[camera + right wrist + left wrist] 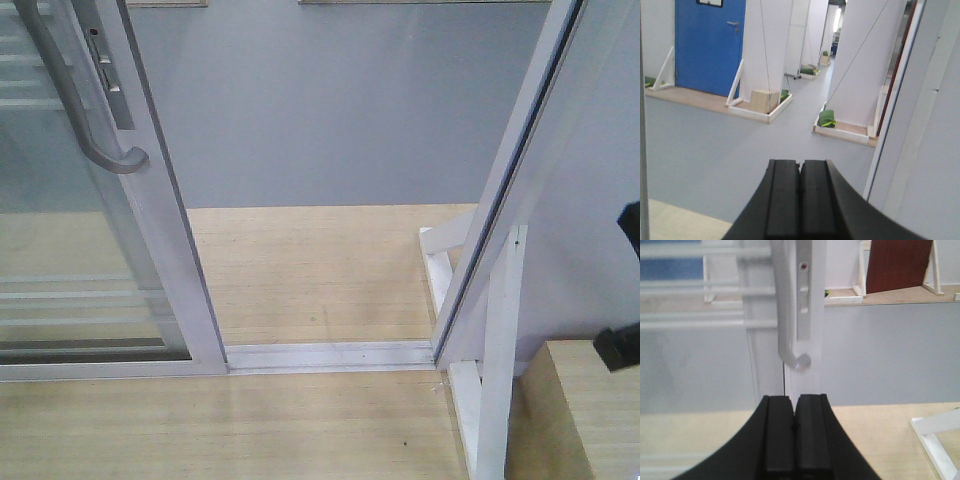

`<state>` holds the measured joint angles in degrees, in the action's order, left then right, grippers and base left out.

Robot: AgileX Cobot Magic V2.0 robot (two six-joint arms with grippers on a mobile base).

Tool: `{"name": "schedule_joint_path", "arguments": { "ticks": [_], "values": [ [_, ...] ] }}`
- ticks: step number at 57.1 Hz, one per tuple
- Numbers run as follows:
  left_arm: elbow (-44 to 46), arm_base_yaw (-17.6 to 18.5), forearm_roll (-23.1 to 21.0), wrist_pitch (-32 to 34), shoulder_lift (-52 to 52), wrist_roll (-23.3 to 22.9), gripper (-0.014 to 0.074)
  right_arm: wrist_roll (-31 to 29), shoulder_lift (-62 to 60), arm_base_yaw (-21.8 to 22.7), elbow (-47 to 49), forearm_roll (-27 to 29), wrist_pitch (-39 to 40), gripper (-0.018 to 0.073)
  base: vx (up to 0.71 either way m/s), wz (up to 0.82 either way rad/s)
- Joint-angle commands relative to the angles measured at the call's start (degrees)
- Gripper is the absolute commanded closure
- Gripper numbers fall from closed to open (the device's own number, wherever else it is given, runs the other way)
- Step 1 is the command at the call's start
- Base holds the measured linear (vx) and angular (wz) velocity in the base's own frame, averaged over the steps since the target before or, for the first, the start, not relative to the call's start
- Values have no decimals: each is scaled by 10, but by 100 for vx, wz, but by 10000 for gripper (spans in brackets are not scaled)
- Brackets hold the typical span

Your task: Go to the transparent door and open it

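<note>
The transparent door [170, 250] stands at the left of the front view, a glass panel with thin white bars and a curved grey handle [75, 100] on its white stile. A wide gap lies between that stile and the white jamb [510, 180] on the right. In the left wrist view the stile [807, 315] and the handle [782, 315] are straight ahead. My left gripper [794, 400] is shut and empty, just below the handle's lower end and apart from it. My right gripper [800, 165] is shut on nothing and faces through the opening.
A floor track [330, 355] crosses the doorway. A white brace [495, 370] and a wooden box [580, 410] stand at the lower right. Beyond lie grey floor, a blue door [710, 45], a cardboard box [764, 101] and green bags [827, 118].
</note>
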<state>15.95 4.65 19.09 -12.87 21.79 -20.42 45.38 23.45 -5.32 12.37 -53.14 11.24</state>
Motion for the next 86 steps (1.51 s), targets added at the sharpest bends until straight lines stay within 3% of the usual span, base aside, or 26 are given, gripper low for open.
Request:
{"name": "schedule_joint_path", "arguments": {
  "ticks": [1,8,16,61,69,73,81,86],
  "values": [
    [7,0,-32,-2,-37,24,596,50,-72,1,-19,-26,-5,565,0,0],
    [7,0,-58,-17,-72,67,596,63,-133,1,-24,-46,-28,565,0,0],
    [7,0,-105,-42,-72,81,596,69,-135,1,-24,-50,-66,565,0,0],
    [7,0,-104,-42,-72,81,596,65,-135,1,-24,-50,-84,564,0,0],
    [7,0,-86,-18,-72,84,596,65,-135,1,-24,-50,-84,564,0,0],
    [0,0,-108,-3,-72,103,596,65,-135,1,-24,-50,-84,564,0,0],
    [-33,0,-181,56,-72,188,596,65,-135,1,-24,-50,-84,564,0,0],
    [-46,0,-200,78,-72,214,596,65,-135,1,-24,-50,-84,564,0,0]
  ]
}}
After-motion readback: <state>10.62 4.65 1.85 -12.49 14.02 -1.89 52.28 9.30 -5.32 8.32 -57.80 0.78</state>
